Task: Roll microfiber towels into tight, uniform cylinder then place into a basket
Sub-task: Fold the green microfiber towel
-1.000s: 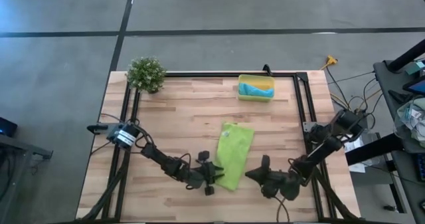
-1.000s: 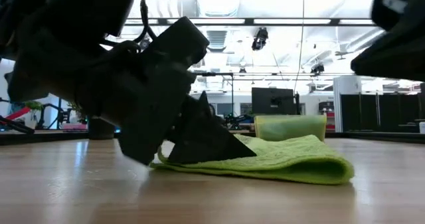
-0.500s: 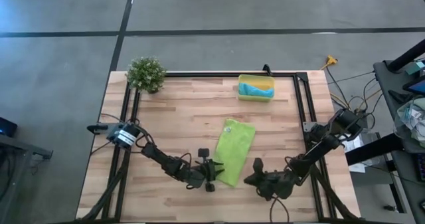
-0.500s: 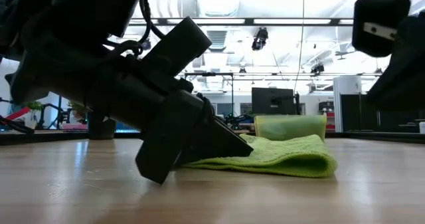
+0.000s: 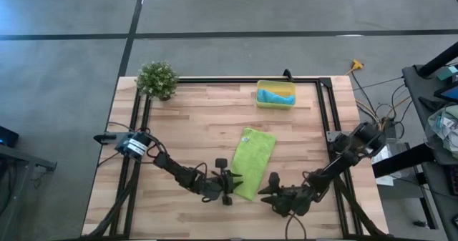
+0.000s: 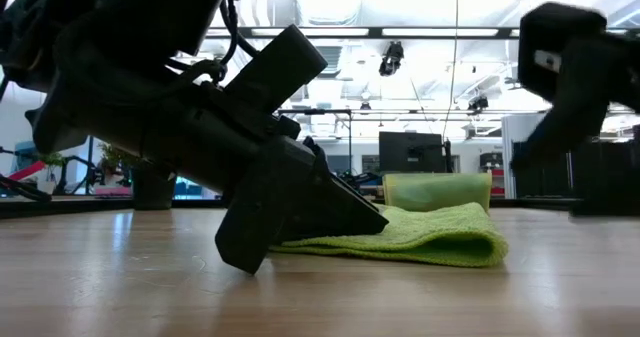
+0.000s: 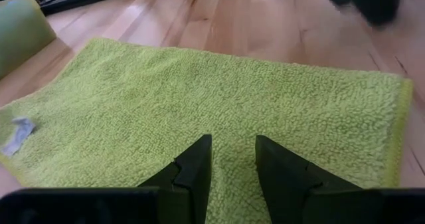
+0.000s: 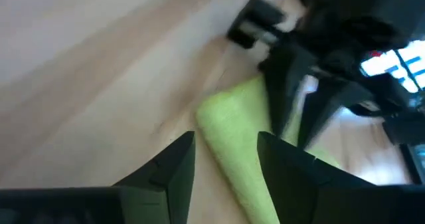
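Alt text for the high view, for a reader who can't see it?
A folded lime-green towel lies on the wooden table, the left gripper at its near edge and the right gripper open beside it. A yellow basket holds a blue towel.
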Controlling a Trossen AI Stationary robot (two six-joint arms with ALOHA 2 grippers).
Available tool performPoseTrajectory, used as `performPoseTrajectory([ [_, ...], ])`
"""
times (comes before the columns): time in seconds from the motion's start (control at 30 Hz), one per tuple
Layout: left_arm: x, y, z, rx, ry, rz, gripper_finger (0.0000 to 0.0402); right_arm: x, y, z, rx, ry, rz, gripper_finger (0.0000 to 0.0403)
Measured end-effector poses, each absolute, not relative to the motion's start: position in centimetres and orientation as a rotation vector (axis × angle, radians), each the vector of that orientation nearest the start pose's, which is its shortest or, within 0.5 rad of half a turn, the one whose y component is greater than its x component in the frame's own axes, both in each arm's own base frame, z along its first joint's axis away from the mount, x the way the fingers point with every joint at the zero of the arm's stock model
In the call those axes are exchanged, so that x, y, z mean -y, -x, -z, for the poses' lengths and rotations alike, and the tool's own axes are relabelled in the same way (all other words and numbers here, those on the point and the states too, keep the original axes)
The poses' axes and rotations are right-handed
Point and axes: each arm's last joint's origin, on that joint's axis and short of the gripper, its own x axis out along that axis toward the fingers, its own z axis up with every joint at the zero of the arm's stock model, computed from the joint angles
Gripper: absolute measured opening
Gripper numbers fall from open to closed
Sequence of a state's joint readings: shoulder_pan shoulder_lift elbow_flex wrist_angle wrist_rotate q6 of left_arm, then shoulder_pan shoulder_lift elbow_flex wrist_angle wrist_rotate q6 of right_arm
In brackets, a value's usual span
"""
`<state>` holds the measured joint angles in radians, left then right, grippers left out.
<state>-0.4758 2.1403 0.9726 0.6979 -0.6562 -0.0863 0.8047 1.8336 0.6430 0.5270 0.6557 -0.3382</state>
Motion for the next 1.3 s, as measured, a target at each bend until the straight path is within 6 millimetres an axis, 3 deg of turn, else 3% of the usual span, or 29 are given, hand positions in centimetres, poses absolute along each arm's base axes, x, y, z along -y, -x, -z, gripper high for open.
performPoseTrajectory([
  [0.17, 16.3, -35.9, -8.3, -0.390, -0.184, -0.192, 0.0102, -22.9, -25.1, -8.6, -0.454, 0.868, -0.101, 0.0150],
  [0.37, 16.1, -36.0, -8.4, -0.392, -0.219, -0.188, 0.0102, -24.2, -26.4, -9.4, -0.567, 0.903, -0.100, 0.0135],
  [0.57, 15.9, -35.9, -8.3, -0.396, -0.230, -0.187, 0.0102, -23.9, -26.4, -10.4, -0.813, 0.778, -0.148, 0.0130],
  [1.3, 15.8, -36.0, -8.2, -0.407, -0.225, -0.164, 0.0102, -22.4, -28.6, -8.8, -0.798, 0.695, -0.120, 0.0129],
])
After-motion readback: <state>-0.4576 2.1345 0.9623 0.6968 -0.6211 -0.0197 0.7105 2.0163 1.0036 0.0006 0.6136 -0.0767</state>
